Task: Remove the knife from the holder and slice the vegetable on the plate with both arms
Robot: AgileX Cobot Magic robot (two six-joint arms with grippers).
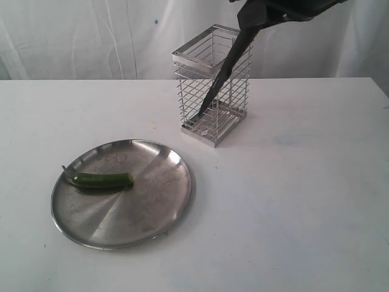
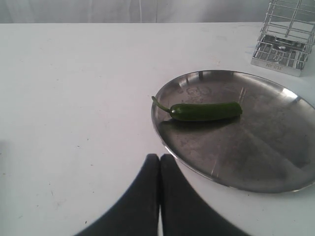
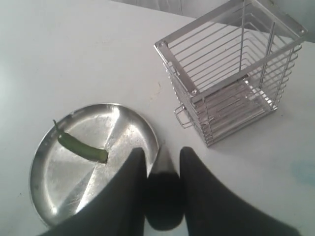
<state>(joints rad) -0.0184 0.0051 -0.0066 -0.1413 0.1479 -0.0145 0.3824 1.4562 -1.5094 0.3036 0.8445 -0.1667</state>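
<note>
My right gripper hangs high above the table, shut on the handle of the black knife. The blade slants down and crosses in front of the wire holder. From the right wrist, the knife sits between the fingers of the right gripper, and the holder stands empty. A green chili lies on the left half of the steel plate. My left gripper is shut and empty, above the table and back from the plate, short of the chili.
White table with a white curtain behind it. The holder stands beyond the plate's far side. The chili and plate lie to the left of the held knife. The left arm is outside the exterior view.
</note>
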